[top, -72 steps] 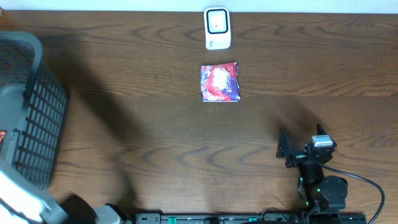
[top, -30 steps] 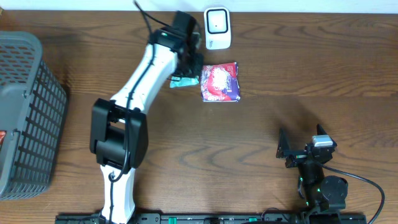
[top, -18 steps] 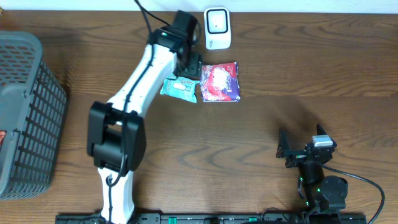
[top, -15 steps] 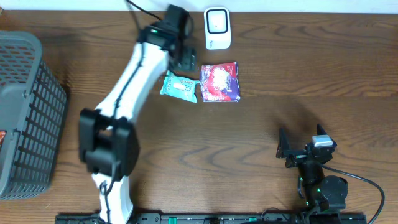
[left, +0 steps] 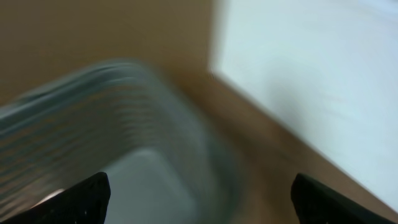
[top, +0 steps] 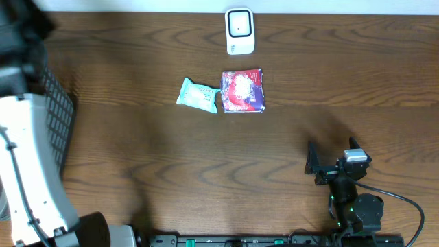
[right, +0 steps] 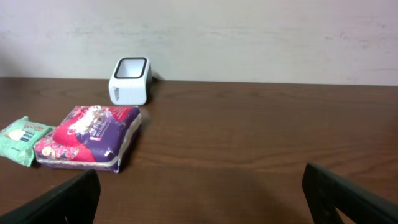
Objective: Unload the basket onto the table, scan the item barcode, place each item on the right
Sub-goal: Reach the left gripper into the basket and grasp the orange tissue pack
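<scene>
Left gripper (left: 202, 200) hovered over the basket (top: 62, 123) at far left, jaws wide, empty; right gripper (right: 202, 196) gaped too. Green packet (top: 197, 95) lay centre-frame, just beside the red pack (top: 242, 90), below the scanner (top: 239, 31). The next grab likely needed the barcode face left uncovered.

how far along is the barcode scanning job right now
Not done yet: green packet and red-purple packet lie side by side just in front of the scanner. In hand: nothing; the left gripper is open over the basket, the right gripper open too. Left: probably more basket items, contents unclear.
</scene>
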